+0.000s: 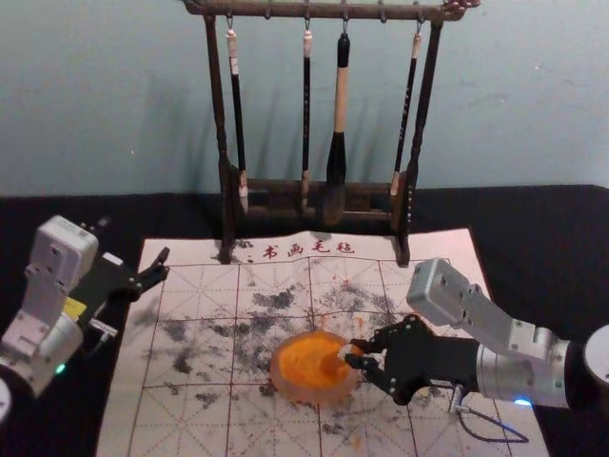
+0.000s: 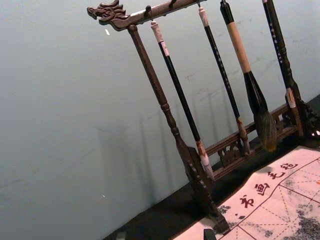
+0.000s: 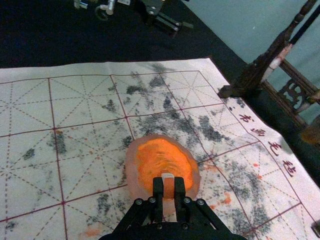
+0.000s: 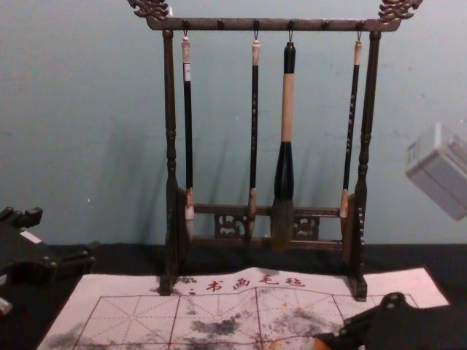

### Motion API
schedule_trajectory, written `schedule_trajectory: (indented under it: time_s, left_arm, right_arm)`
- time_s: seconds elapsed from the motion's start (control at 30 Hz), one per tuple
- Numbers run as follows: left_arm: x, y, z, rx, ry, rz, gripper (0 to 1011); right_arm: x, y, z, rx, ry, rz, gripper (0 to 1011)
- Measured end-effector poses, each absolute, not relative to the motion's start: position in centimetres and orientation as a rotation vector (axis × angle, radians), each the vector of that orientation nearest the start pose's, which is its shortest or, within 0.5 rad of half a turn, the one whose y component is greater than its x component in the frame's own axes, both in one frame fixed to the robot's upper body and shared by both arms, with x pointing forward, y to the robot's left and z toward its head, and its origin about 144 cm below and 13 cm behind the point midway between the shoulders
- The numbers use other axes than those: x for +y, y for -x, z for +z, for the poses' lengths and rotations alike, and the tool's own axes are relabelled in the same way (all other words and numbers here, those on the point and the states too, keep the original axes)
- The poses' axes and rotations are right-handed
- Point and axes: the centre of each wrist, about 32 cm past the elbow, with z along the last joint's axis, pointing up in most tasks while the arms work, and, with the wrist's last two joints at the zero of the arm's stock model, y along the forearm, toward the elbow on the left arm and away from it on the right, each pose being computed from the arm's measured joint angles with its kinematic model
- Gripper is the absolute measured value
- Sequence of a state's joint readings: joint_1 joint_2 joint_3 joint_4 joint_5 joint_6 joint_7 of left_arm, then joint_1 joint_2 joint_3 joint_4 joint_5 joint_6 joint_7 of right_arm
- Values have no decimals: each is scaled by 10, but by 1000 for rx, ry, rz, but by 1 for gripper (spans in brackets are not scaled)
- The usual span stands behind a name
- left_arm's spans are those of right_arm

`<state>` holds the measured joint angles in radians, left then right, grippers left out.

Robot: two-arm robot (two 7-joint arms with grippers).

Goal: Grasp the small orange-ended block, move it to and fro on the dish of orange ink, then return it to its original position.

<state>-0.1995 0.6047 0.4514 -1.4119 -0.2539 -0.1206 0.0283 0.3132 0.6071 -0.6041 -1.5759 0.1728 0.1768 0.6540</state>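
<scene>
My right gripper [image 1: 360, 356] reaches in from the right and is shut on the small block [image 1: 344, 352], over the right part of the orange ink dish [image 1: 288, 383]. In the right wrist view the block [image 3: 168, 187] sits upright between the tips of the right gripper [image 3: 169, 193], over the near part of the ink dish [image 3: 131, 172]; whether it touches the ink cannot be told. Low in the chest view, the block's orange end [image 4: 319, 344] shows beside the right gripper [image 4: 330, 340]. My left gripper [image 1: 136, 246] is parked open at the left edge of the felt mat.
A dark wooden rack [image 1: 314, 188] with hanging brushes stands at the back of the mat, beyond the dish. The white felt mat [image 1: 195, 367] has printed red grid lines and black ink stains. Black cloth [image 1: 561, 238] surrounds the mat.
</scene>
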Motion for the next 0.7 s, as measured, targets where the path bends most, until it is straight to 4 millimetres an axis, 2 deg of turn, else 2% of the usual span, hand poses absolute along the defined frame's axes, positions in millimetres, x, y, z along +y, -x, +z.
schedule_trajectory:
  time_s: [0.27,0.7]
  left_arm:
    - [310,-489,1140,-285,-304,1248,1001]
    - [310,-489,1140,-285,-304,1248,1001]
  right_arm:
    - [-240,-496,1190,-160,527,-426,110]
    - [-229,-508,1185,-161,533,-449,110]
